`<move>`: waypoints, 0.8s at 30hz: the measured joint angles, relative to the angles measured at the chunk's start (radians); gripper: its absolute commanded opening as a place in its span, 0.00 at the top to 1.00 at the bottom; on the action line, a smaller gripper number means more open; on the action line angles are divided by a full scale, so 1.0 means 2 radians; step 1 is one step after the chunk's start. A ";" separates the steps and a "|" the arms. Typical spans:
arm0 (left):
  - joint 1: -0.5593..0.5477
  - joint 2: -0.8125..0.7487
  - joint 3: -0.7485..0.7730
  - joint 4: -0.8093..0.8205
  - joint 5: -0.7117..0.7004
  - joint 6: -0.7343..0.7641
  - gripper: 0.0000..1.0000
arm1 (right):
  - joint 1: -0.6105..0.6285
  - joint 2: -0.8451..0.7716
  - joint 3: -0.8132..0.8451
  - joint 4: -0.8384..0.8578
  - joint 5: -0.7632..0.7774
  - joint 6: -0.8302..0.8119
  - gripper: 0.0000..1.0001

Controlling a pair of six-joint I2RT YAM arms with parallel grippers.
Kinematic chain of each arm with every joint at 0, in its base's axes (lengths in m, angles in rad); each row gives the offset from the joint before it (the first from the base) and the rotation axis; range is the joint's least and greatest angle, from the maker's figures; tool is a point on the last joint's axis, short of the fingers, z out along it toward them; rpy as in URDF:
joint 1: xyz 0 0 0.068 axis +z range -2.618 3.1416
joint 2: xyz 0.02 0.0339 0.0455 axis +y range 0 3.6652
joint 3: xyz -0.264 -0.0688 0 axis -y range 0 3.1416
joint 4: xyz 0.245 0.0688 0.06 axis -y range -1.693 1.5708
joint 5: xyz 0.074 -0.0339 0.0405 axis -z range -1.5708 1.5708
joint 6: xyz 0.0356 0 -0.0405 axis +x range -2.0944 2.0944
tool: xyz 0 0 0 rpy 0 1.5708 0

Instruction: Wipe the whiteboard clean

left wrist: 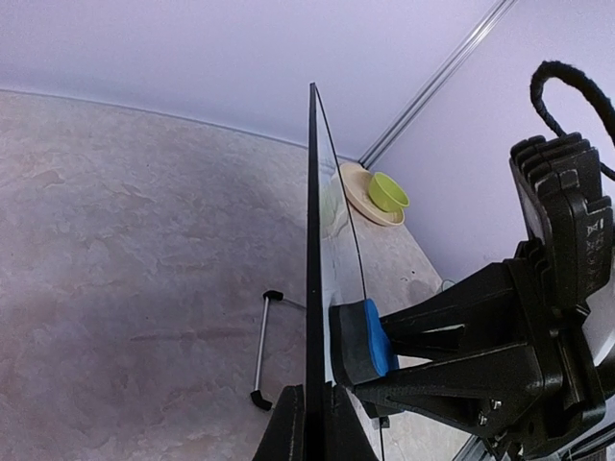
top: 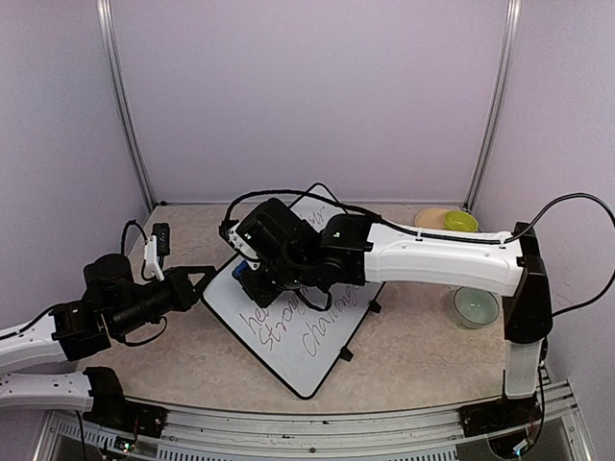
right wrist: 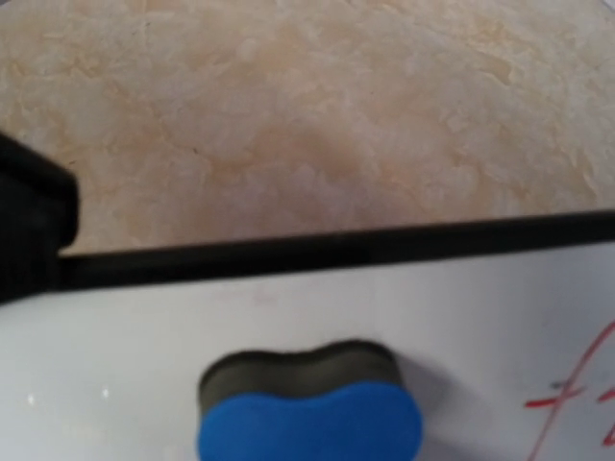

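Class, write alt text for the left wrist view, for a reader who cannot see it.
A whiteboard seen edge-on is clamped by the left fingers, while the right fingers hold a blue eraser against its face. A green bowl sits on a plate behind.

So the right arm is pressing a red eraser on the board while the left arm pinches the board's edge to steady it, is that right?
Not quite: the eraser is blue with a dark felt side, not red, as the right wrist view shows. The rest holds: the right gripper presses it on the whiteboard, and the left gripper pinches the board's edge.
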 measured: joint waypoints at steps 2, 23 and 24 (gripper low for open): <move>0.000 0.000 0.000 0.000 0.001 0.000 1.00 | -0.002 0.000 0.001 0.000 0.002 -0.001 0.77; 0.000 0.005 0.000 -0.004 -0.008 0.006 1.00 | -0.021 -0.054 -0.125 0.044 -0.023 0.009 0.78; 0.000 0.006 0.000 -0.004 -0.008 0.006 1.00 | -0.022 -0.053 -0.121 0.041 -0.027 0.008 0.78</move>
